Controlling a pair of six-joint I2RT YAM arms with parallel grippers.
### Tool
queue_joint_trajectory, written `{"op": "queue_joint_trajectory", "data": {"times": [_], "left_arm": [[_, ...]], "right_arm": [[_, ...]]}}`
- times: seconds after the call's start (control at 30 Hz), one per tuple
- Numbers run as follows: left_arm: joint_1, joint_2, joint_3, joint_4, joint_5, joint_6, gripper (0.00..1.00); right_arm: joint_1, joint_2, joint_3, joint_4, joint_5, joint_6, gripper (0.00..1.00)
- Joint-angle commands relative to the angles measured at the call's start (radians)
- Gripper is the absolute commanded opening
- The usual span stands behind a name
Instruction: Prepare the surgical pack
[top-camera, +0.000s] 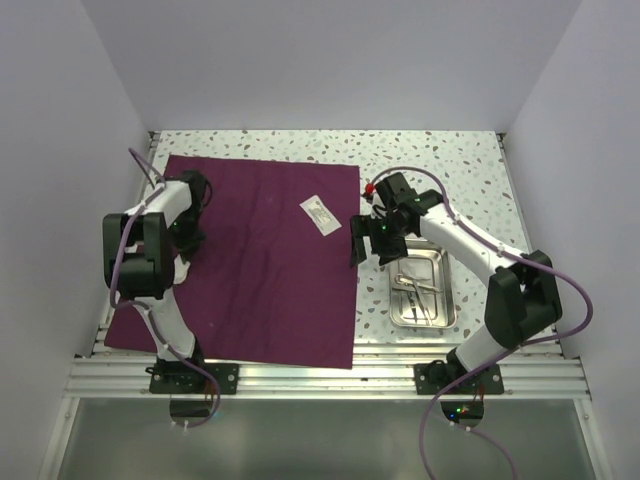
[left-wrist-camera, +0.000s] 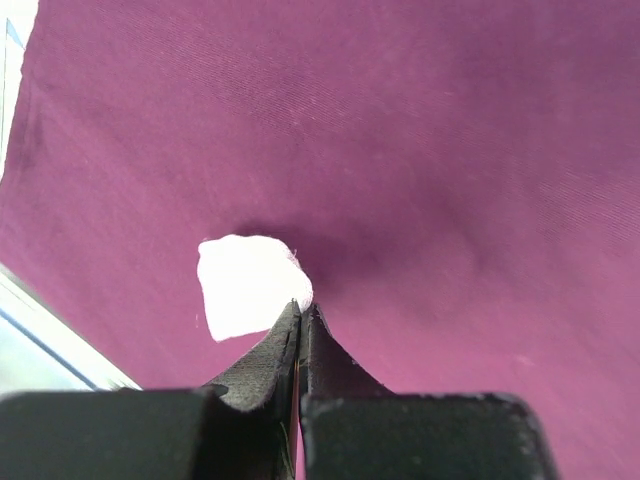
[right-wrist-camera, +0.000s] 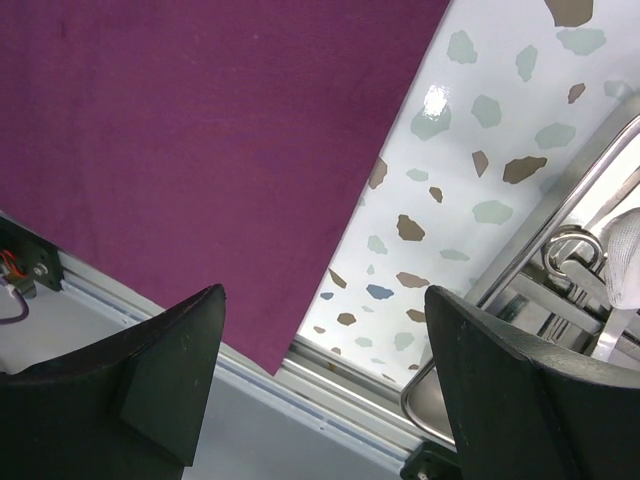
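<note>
The deep-maroon cloth (top-camera: 270, 270) of the surgical pack lies flat on the table's left half. A white packet (top-camera: 320, 213) rests near the cloth's far right corner. My left gripper (top-camera: 190, 215) is over the cloth's left part, its fingers shut (left-wrist-camera: 300, 303) on the corner of a small white pad (left-wrist-camera: 248, 285). The steel tray (top-camera: 445, 290) with thin metal instruments (top-camera: 415, 285) sits to the right of the cloth. My right gripper (top-camera: 365, 240) hangs open (right-wrist-camera: 325, 290) over the cloth's right edge, beside the tray rim (right-wrist-camera: 560, 225), holding nothing.
The speckled tabletop (top-camera: 450, 170) runs between cloth and tray and along the back. White walls close in the left, back and right sides. An aluminium rail (top-camera: 330, 378) carries both arm bases along the near edge.
</note>
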Motion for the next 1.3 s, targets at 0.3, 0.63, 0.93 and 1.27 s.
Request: {"op": "queue_joint_trajectory", "data": {"times": [0.3,0.63,0.93,1.27], "left_arm": [[-0.002,-0.256,0.029,-0.044,0.331,-0.040,0.00],[-0.186,-0.354,-0.052,0.067,0.706,-0.240,0.00],[-0.238,-0.400,-0.086,0.183,0.938,-0.434,0.00],[-0.260,-0.428,-0.141,0.217,1.046,-0.522,0.00]], "right_arm": [[0.012,0.011,0.074,0.050,-0.156,-0.027,0.85],[0.154,-0.019,0.063,0.366,-0.238,0.096,0.85],[0.278,0.035,0.119,0.524,-0.073,0.099,0.91],[0.369,0.142,0.181,0.515,0.016,0.053,0.86]]}}
